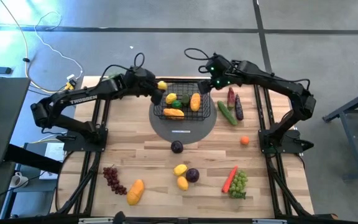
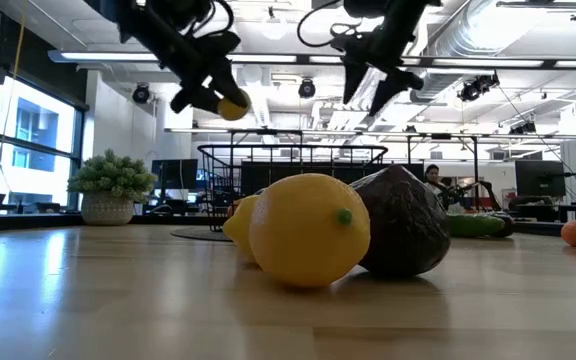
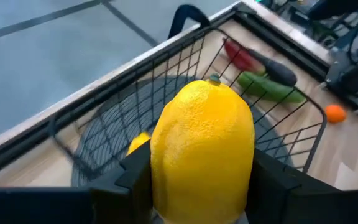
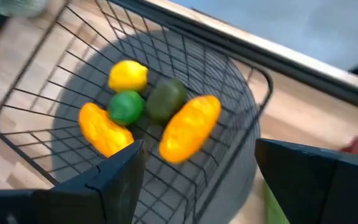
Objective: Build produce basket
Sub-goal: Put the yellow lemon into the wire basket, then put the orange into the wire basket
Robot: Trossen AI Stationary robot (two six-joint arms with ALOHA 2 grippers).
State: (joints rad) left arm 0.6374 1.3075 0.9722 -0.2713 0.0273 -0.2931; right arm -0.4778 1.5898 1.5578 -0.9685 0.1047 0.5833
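Yellow lemon (image 1: 161, 85) pinched in left gripper (image 1: 158, 89), held above the basket's (image 1: 180, 107) far-left corner. Basket sits on a grey disc (image 1: 185, 131) and holds a lemon, two orange fruits and two green ones. Right gripper (image 1: 207, 84) hovers over the far-right corner, fingers spread, empty. Remaining produce on the table (image 1: 142, 155): cucumber (image 1: 227, 113), eggplant, plums, grapes (image 1: 113, 179), carrot (image 1: 229, 178), mango (image 1: 135, 191).
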